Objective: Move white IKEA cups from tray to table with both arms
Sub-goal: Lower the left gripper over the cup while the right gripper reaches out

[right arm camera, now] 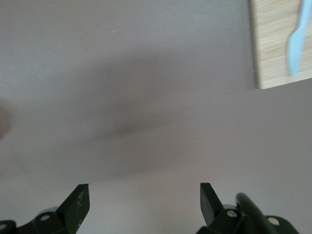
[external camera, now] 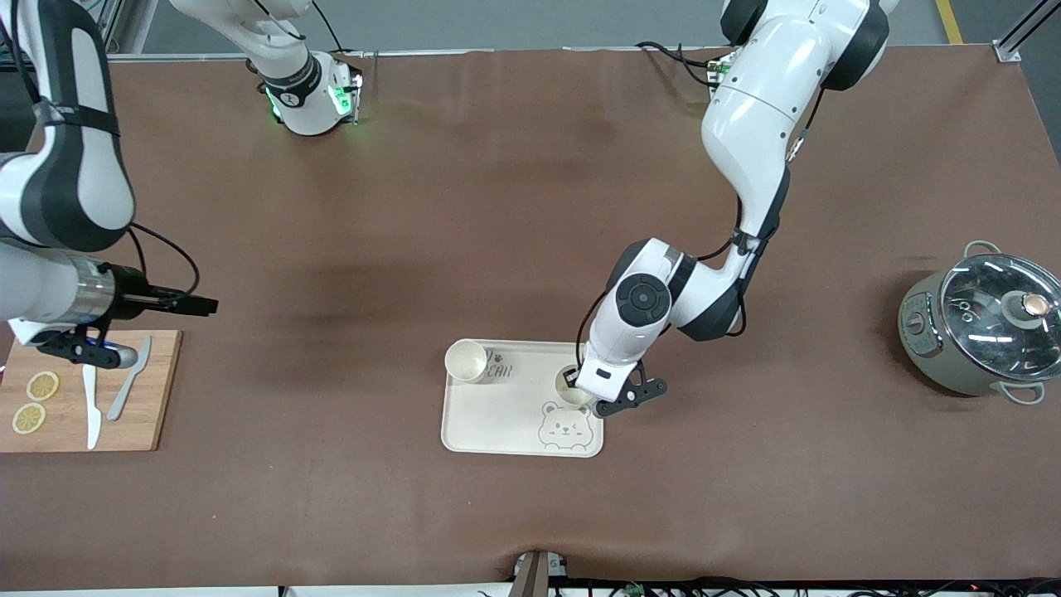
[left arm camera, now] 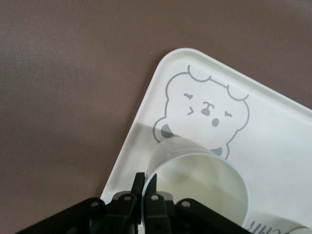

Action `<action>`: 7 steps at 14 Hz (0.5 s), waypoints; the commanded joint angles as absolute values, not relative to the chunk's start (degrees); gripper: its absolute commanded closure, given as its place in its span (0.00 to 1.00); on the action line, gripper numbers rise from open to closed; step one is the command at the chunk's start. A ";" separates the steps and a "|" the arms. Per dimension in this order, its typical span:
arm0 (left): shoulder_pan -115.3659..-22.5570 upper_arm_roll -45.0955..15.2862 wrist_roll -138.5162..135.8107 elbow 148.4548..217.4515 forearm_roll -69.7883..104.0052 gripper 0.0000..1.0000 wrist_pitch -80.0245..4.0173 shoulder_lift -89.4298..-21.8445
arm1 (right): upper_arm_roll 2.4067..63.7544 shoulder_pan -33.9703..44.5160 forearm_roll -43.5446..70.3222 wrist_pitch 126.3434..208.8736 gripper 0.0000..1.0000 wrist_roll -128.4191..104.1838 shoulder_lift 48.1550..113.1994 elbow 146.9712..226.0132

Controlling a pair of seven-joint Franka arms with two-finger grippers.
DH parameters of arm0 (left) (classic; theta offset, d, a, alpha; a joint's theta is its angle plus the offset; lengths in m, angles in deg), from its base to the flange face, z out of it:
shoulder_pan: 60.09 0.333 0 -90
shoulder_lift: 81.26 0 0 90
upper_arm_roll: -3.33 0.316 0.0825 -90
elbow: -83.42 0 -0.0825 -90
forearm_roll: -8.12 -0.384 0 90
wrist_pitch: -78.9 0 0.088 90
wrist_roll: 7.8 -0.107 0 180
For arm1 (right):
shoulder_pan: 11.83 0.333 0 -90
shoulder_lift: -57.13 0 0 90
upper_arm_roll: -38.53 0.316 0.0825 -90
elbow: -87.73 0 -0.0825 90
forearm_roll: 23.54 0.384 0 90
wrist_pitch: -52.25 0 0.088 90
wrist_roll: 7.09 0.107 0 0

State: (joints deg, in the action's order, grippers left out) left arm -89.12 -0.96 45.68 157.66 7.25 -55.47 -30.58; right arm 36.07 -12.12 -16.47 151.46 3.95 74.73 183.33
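Front view: both cups still on the tray [external camera: 497, 431], none on the table [external camera: 530, 207] yet; left gripper [left arm camera: 145, 192] clamped on the rim of one empty cup [left arm camera: 204, 187], other cup [external camera: 466, 361] empty at a tray corner, right gripper [right arm camera: 145, 202] spread wide, moving beside the cutting board [external camera: 83, 394].

The tray [external camera: 497, 431] is lying on the table [external camera: 530, 207] in the lower centre of the frame. One cup [external camera: 466, 361] is standing at the tray's upper left corner; the other cup [external camera: 569, 391] is sitting at its upper right edge, above the bear drawing [external camera: 565, 428], with the left gripper [external camera: 580, 385] pinching its rim. At the frame's left edge a wooden board [external camera: 157, 398] is carrying two knives [external camera: 91, 406] and two lemon slices [external camera: 41, 386], with the right gripper [external camera: 203, 305] hanging just above it. At the right edge a lidded pot [external camera: 982, 327] is standing.
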 commanded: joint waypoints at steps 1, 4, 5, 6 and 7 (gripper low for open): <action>-88.92 -0.54 45.63 156.63 7.24 1.00 -54.87 -31.33 | 35.98 -10.95 -13.44 155.69 0.00 7.06 74.09 186.52; -88.30 -0.01 45.28 156.72 7.15 1.00 -50.24 -33.35 | 35.98 -6.39 -13.35 157.37 0.00 16.96 76.01 186.44; -87.52 -0.01 44.85 157.24 7.06 1.00 -48.48 -34.49 | 35.98 -4.98 -13.35 158.85 0.00 19.00 76.37 186.52; -86.12 -0.01 43.19 157.94 7.06 1.00 -46.20 -36.33 | 35.98 -3.93 -13.35 160.08 0.00 20.93 77.16 186.61; -84.97 -0.01 41.17 158.38 7.06 1.00 -44.00 -37.65 | 35.98 -3.13 -13.35 160.44 0.00 22.78 77.51 186.61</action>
